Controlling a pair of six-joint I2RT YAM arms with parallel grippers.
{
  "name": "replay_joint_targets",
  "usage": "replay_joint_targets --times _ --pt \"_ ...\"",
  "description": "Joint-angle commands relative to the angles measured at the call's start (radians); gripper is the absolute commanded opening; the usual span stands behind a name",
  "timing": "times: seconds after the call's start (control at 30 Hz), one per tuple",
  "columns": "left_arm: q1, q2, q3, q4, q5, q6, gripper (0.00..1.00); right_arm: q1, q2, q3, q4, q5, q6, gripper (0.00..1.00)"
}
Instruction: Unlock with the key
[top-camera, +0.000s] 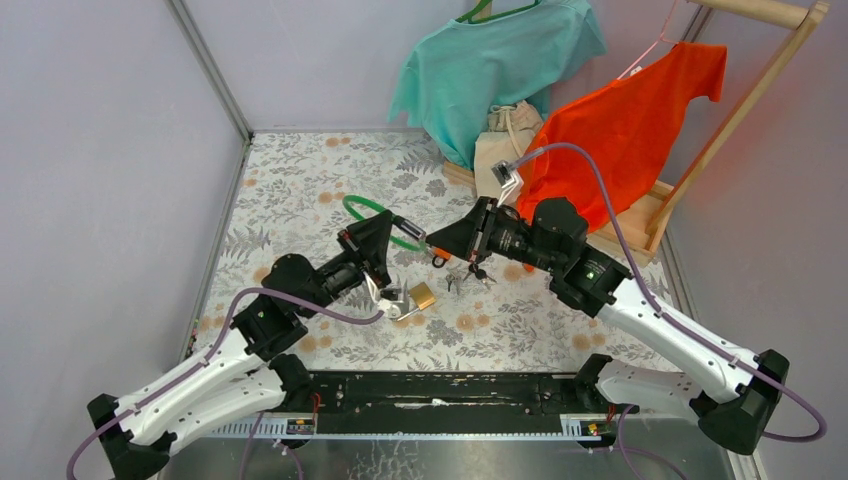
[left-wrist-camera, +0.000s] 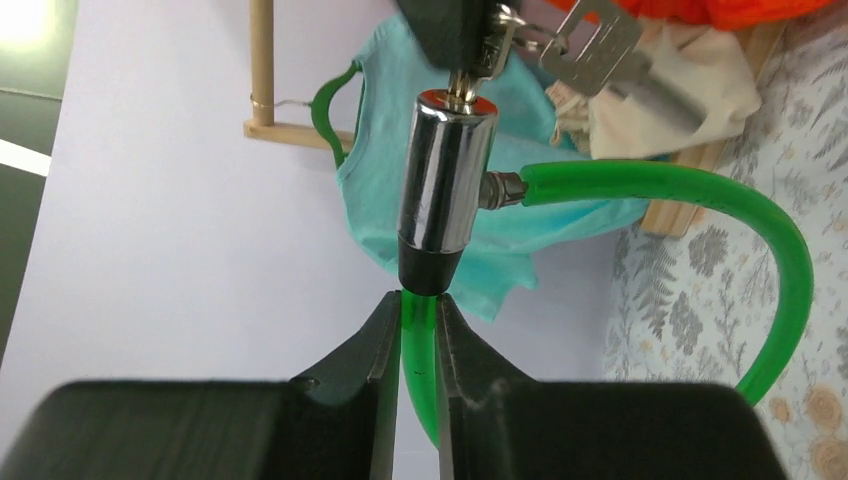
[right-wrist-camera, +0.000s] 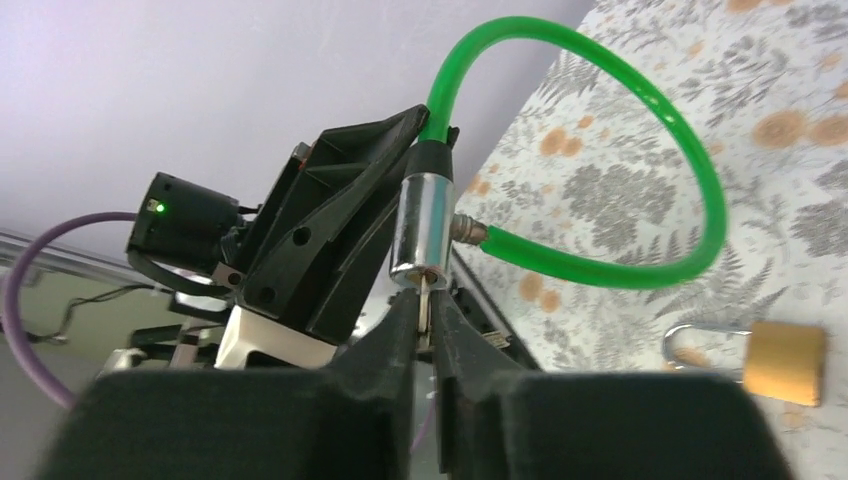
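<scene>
A green cable lock (top-camera: 365, 205) with a chrome cylinder (left-wrist-camera: 445, 180) is held up above the table between both arms. My left gripper (left-wrist-camera: 420, 305) is shut on the green cable (left-wrist-camera: 700, 190), just below the cylinder's black collar. My right gripper (right-wrist-camera: 426, 315) is shut on the key (right-wrist-camera: 427, 305), whose blade sits in the keyhole at the cylinder's (right-wrist-camera: 425, 225) other end. More keys (top-camera: 468, 277) dangle from the same ring under the right gripper (top-camera: 440, 243). The cable (right-wrist-camera: 680, 150) loops out and plugs back into the cylinder's side.
A brass padlock (top-camera: 422, 296) lies on the floral table below the left gripper. At the back right stands a wooden rack (top-camera: 740, 110) with a teal shirt (top-camera: 500, 60), an orange shirt (top-camera: 630, 130) and a beige bag (top-camera: 505, 135). Walls enclose the left and right sides.
</scene>
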Motion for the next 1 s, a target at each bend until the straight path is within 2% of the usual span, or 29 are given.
replay_joint_targets --times 0.0,0.03,0.1,0.2,0.3,0.47,0.57,0.67,0.97 --pt "-0.039 0.017 0.137 0.090 0.081 -0.065 0.00 -0.005 -0.021 0.033 0.052 -0.053 -0.012 0.30" --pt "-0.039 0.028 0.174 0.052 0.069 -0.117 0.00 -0.005 -0.030 0.046 0.029 -0.040 -0.044 0.43" --pt "-0.039 0.054 0.243 -0.028 0.055 -0.194 0.00 -0.007 -0.051 0.070 -0.002 -0.015 -0.094 0.61" --pt "-0.039 0.079 0.309 -0.108 0.048 -0.277 0.00 -0.007 -0.071 0.107 -0.030 -0.010 -0.157 0.81" --pt "-0.039 0.113 0.381 -0.205 0.042 -0.362 0.00 -0.007 -0.096 0.122 -0.085 0.008 -0.272 0.88" --pt "-0.039 0.177 0.513 -0.349 0.022 -0.498 0.00 -0.008 -0.162 0.052 -0.037 -0.014 -0.467 0.88" --pt "-0.040 0.202 0.548 -0.383 0.012 -0.549 0.00 -0.007 -0.154 0.050 -0.017 -0.075 -0.540 0.86" --pt "-0.039 0.216 0.560 -0.388 0.002 -0.565 0.00 -0.006 -0.125 0.061 0.001 -0.107 -0.572 0.81" --pt "-0.039 0.221 0.579 -0.398 -0.005 -0.581 0.00 0.007 -0.035 0.088 0.011 -0.072 -0.601 0.61"
